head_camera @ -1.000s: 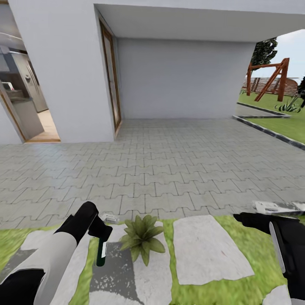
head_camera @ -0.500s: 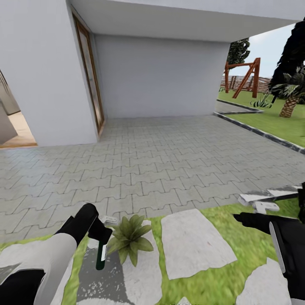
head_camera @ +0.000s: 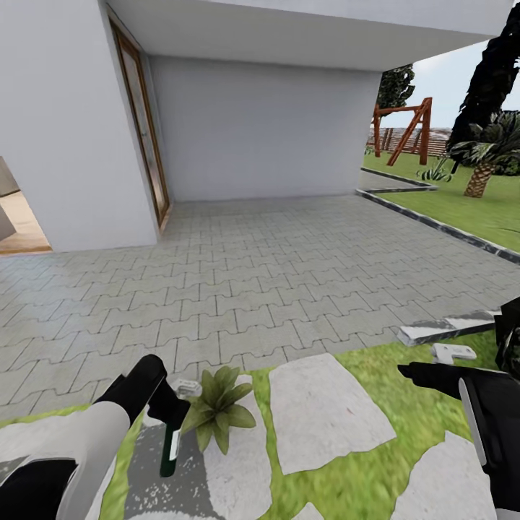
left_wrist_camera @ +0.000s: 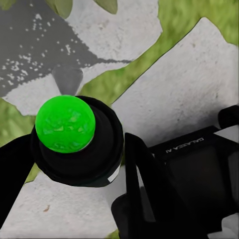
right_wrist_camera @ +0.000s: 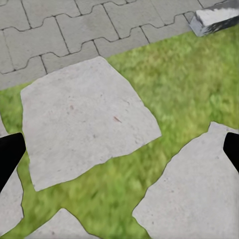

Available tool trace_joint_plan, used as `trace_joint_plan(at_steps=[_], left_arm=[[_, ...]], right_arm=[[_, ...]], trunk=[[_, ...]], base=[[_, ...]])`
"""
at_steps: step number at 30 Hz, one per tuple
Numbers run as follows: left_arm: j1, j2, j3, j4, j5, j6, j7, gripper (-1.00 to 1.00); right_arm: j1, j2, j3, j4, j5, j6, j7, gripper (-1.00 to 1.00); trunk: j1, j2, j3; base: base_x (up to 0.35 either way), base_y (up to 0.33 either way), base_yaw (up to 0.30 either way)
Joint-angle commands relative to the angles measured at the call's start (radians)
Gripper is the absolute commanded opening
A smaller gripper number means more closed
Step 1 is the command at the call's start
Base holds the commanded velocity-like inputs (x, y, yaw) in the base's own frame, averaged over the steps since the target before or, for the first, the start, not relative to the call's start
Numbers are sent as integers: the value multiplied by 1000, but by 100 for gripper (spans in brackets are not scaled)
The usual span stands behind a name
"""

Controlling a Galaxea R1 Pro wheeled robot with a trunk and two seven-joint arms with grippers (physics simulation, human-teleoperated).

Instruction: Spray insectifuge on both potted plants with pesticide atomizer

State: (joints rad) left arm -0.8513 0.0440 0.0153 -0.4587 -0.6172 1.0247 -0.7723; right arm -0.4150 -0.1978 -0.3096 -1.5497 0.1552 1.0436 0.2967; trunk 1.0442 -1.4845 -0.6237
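Spraying looks to be the step in hand. The left gripper point(head_camera: 170, 408) holds the pesticide atomizer point(head_camera: 171, 451), its fingers closed around the upper part of the bottle, which hangs down dark green-black with a white label just beside the potted plant point(head_camera: 217, 408). That plant, a rosette of pointed green leaves, sits at the edge of the stepping stones point(head_camera: 325, 415) where the lawn point(head_camera: 379, 368) meets the grey paving point(head_camera: 253, 289). In the left wrist view the top of the atomizer point(left_wrist_camera: 74, 139) shows a bright green cap between the dark fingers, with a few leaf tips of the plant point(left_wrist_camera: 62, 6) beyond it.

The right gripper point(head_camera: 415, 373) hangs over the lawn on the far side of the stepping stones from the plant; in the right wrist view its fingertips point(right_wrist_camera: 10, 154) stand wide apart and hold nothing.

Judging from this, the next move calls for turning the nozzle toward the rosette and covering all its leaves. The second plant is not to be made out, so it would have to be found afterwards.

Faint pale lettering runs along the gripper body in the left wrist view, too small to read. The label on the bottle is unreadable.
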Motion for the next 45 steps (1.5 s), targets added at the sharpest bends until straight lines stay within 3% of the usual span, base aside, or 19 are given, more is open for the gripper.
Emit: trace_joint_plan(at_steps=[1, 19, 45], left_arm=[[0, 1, 3, 1, -8, 4, -10, -100], [11, 10, 13, 8, -6, 2, -19, -100], [8, 9, 11, 8, -7, 3, -24, -100]], right_arm=[[-1, 0, 0, -1, 11, 4, 10, 100], [-1, 0, 2, -1, 11, 4, 10, 100], [-1, 0, 0, -1, 11, 4, 10, 100]], trunk=[[0, -1, -1], [0, -1, -17], [0, -1, -18]], base=[[0, 0, -8], [0, 1, 26], [87, 56, 2]])
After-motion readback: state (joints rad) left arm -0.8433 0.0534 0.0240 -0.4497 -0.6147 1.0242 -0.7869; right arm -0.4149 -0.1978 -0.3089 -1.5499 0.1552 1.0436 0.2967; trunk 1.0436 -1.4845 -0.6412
